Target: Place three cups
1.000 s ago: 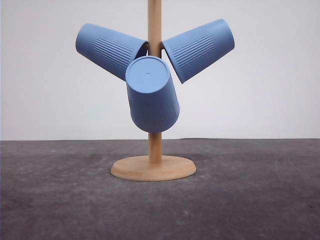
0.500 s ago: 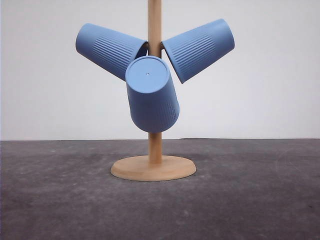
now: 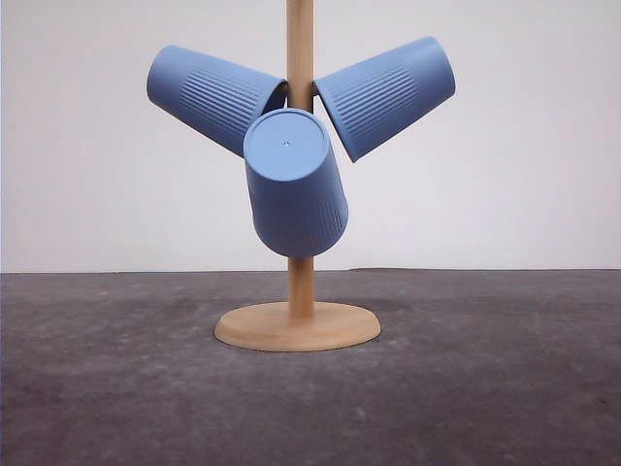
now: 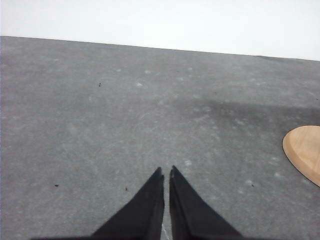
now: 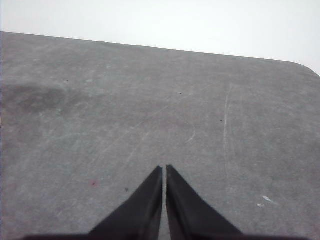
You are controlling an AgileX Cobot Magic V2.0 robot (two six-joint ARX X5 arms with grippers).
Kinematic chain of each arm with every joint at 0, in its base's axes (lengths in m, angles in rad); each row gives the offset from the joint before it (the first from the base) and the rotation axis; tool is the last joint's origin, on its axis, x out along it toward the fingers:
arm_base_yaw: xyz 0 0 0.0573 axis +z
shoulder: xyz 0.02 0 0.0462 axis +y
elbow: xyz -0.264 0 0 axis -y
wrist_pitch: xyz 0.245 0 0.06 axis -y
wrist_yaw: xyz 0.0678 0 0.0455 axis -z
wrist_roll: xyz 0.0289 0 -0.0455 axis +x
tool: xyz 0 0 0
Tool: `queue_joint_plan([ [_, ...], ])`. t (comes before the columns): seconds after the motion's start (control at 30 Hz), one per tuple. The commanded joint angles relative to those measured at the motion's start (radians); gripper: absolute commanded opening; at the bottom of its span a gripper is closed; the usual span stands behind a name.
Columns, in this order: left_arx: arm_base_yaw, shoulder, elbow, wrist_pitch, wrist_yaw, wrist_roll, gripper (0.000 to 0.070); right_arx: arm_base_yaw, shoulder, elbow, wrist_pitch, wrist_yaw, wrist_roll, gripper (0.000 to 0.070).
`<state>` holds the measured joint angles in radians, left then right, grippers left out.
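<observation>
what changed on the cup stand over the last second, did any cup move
Nothing visibly changed. The three cups hang on the wooden stand as before: the left cup, the right cup and the front cup with its base toward the camera. The stand's round base sits on the same spot of the table.

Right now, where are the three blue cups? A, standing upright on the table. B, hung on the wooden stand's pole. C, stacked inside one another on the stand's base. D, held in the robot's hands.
B: the left cup, the right cup and the front cup all hang tilted around the wooden stand, clear of the table; the left hand and the right hand are shut and empty.
</observation>
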<state>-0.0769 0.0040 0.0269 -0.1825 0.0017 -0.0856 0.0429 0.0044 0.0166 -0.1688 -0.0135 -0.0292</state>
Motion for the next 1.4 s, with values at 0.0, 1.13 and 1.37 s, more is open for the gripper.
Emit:
queue_joint_plan([
  [0.0,-0.002,-0.001,-0.013,-0.005,0.001,0.014,0.0000,-0.001,-0.001,-0.004,0.012,0.003,-0.004,0.0010],
  [1.13,-0.002,-0.001,-0.013,-0.005,0.001,0.014,0.0000,-0.001,-0.001,-0.004,0.012,0.003,-0.004,0.0010],
  [1.37,-0.002,-0.001,-0.013,-0.005,0.001,0.014,0.0000,-0.001,-0.001,-0.004,0.012,0.003,-0.004,0.0010],
])
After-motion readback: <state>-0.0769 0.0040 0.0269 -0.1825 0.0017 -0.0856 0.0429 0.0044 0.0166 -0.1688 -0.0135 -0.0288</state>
